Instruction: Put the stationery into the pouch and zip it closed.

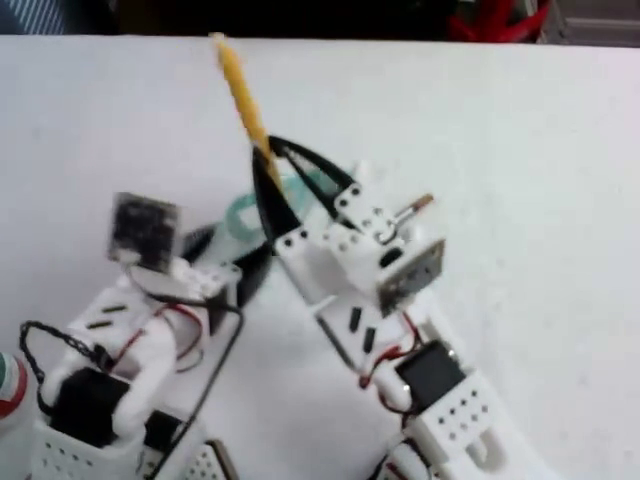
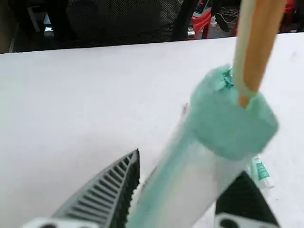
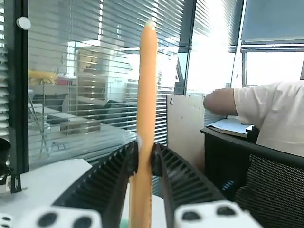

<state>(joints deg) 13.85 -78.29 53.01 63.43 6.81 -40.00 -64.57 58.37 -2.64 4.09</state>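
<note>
1. right gripper [image 3: 146, 146]: jaws clenched on 1 orange pencil [image 3: 146, 85]. in the right wrist view the pencil stands straight up between the 2 black fingers, with most of its length above the grip. in the high view this gripper [image 1: 265, 152] sits near the middle of the white table [image 1: 500, 120], and the pencil [image 1: 240, 90] slants up and away from it toward the far edge.

2. left gripper [image 2: 190, 166]: jaws grasping the pouch [image 2: 228, 118], 1 ribbed finger on each side of its clear body. the pouch is tilted, with its teal end raised away from the gripper.

3. contact: in the left wrist view the lower end of the pencil [image 2: 256, 42] meets the teal end of the pouch. whether it has gone inside cannot be told.

4. high view: the pouch [image 1: 240, 218] lies between the 2 arms, its teal end just beside the right gripper's fingers.
</note>
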